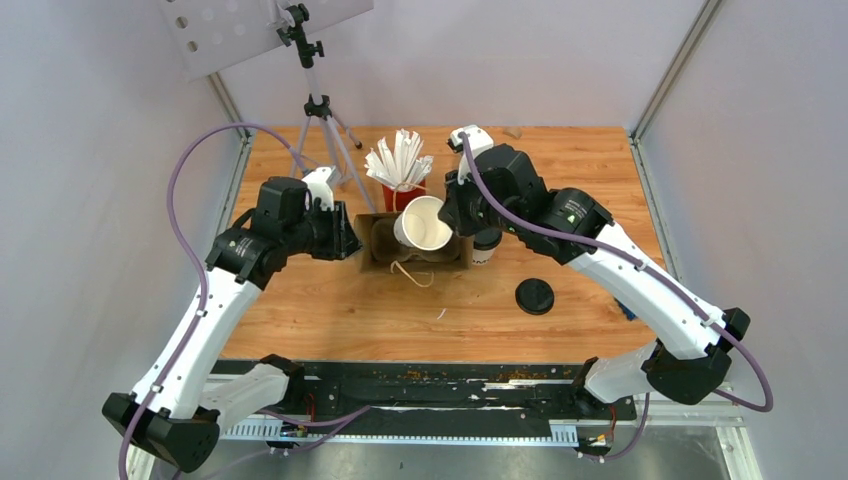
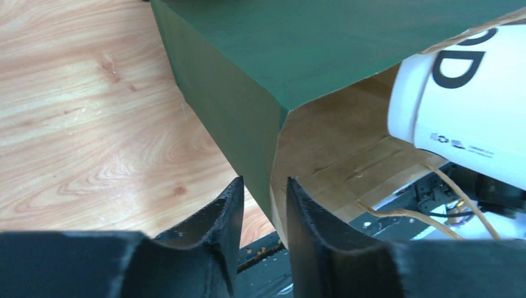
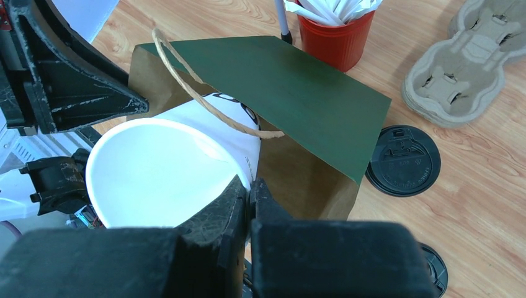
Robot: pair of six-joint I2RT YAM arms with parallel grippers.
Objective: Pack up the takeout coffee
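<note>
A paper bag, green outside and brown inside, stands upright with its mouth facing up. A white paper cup without a lid is tilted in that mouth, and my right gripper is shut on its rim. Beside the bag stands a second white cup with a black lid on. A loose black lid lies on the table. My left gripper straddles the bag's left edge, its jaws apart with a gap on one side.
A red cup of white straws stands just behind the bag. A beige pulp tray lies to its right. A tripod stands at the back left. The bag's string handle trails toward the arms.
</note>
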